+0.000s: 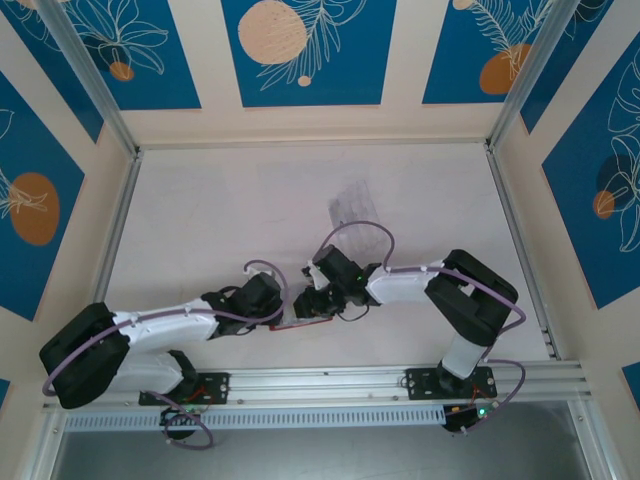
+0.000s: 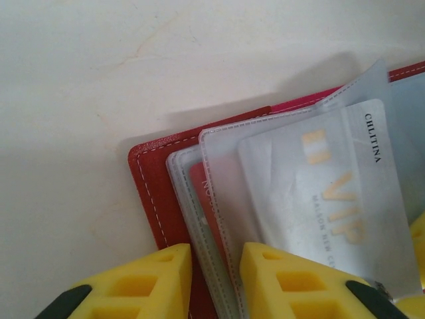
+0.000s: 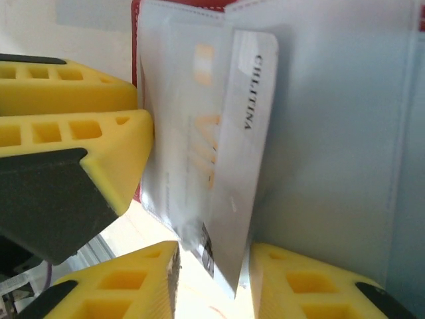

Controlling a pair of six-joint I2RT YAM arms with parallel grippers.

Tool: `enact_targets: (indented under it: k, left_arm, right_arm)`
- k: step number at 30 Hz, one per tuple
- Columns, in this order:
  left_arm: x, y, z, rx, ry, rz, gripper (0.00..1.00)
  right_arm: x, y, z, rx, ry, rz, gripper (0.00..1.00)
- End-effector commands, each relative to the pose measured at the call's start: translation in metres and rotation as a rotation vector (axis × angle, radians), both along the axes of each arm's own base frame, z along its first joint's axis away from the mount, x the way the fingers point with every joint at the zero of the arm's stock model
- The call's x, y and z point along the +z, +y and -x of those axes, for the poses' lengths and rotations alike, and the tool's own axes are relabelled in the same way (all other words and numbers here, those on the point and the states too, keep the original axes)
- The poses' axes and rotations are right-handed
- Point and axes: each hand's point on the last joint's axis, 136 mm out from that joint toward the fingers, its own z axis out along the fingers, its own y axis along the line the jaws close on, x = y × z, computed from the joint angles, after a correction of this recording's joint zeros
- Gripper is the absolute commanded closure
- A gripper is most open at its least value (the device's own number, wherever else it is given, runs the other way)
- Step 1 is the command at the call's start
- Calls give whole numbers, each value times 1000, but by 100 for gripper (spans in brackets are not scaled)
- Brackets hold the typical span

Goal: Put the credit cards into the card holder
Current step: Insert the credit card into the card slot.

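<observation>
The left pincer (image 2: 216,282) and the right pincer (image 3: 214,284) crowd close together at the near middle of the counter (image 1: 200,220), with almost no gap between them. The open card holder (image 2: 151,199) and a pale card (image 3: 226,166) fill that spot. Farther back there is lots of open room, except for a see-through plastic thing (image 1: 350,200). Walls (image 1: 95,200) close off the sides.

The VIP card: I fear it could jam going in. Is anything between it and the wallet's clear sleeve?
Nothing visible stands in the way. The VIP card is already partly under a clear sleeve of the open wallet, with no other thing across its edge. The left gripper is part open over the wallet's edge beside it.
</observation>
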Motion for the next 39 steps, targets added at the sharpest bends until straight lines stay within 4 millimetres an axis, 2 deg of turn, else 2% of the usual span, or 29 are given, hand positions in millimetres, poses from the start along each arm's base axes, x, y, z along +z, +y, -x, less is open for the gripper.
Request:
enact_targets:
  k: [1,10,12,14,19,22,26,35,39]
  left_arm:
    - [-28,30,31,-11,121,-119,72]
    - [-6,24,29,-24,84,-61,69]
    - [-3,25,30,-26,76,-59,68]
    - [0,26,30,-29,69,-49,67]
    - [3,25,30,-28,55,-24,66]
    - [3,30,31,-18,53,-40,70]
    - [1,31,29,-20,57,-55,78]
    - [-15,22,26,-51,88,-88,81]
    - [-20,22,26,-55,93,-100,81]
  right_arm:
    - [16,-10,4,35,9,11,55]
    - [44,-29,-15,-4,-36,-11,52]
    - [48,-28,-20,-3,-44,-20,55]
    - [49,-26,-24,-3,-52,-14,63]
    - [41,-16,-30,12,-44,19,89]
    - [32,-11,-30,27,-43,67,99]
    - [21,-6,-28,55,-53,139,100]
    - [-2,-5,-23,66,-37,243,100]
    - [-6,-2,-19,75,-27,246,100]
